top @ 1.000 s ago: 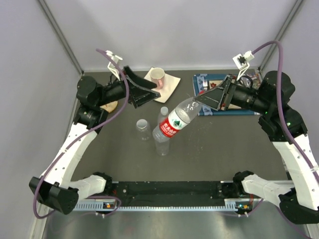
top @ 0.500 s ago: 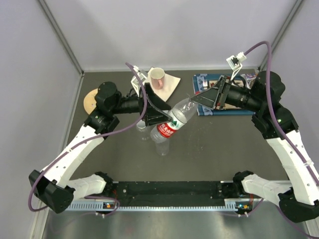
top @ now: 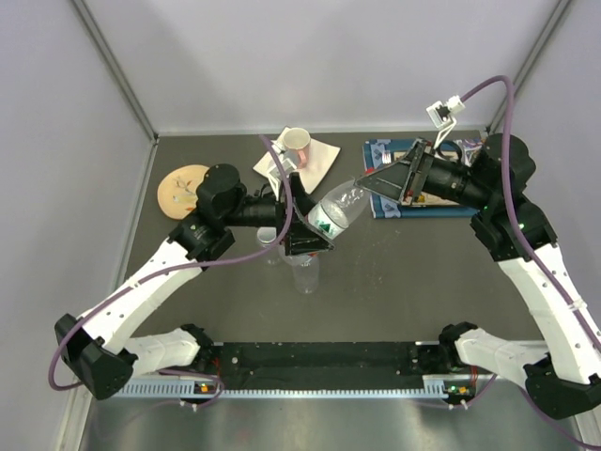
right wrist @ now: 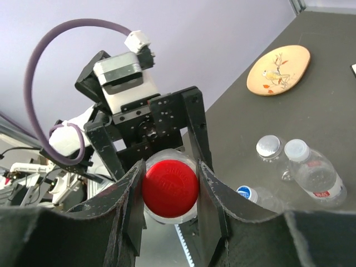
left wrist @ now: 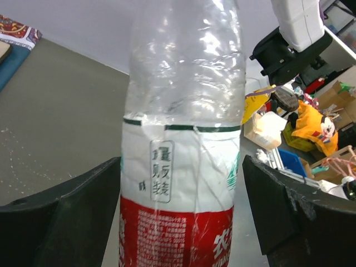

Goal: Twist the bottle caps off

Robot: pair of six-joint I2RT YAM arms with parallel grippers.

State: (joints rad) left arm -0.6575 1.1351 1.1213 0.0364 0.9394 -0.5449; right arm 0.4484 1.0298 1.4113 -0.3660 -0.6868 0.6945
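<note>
My right gripper (top: 368, 185) is shut on the red cap (right wrist: 170, 189) of a clear bottle (top: 333, 211) with a red and white label. It holds the bottle tilted in the air over the table's middle. My left gripper (top: 305, 233) is open. Its fingers (left wrist: 61, 217) stand on either side of the label (left wrist: 178, 183), with a gap on each side. On the table below stand three other bottles, with a greyish-clear cap (right wrist: 269, 147), a white cap (right wrist: 296, 150) and a blue cap (right wrist: 246, 193). One of these bottles (top: 305, 271) shows under the left gripper in the top view.
A pink-lined mug (top: 297, 141) stands on a napkin (top: 319, 162) at the back. A round wooden plate (top: 181, 188) lies at the left. A patterned blue mat (top: 385, 150) lies at the back right under the right arm.
My left arm has swung from the back left to the held bottle, and its open jaws now straddle the label. The right gripper has kept hold of the red cap, moving little.
</note>
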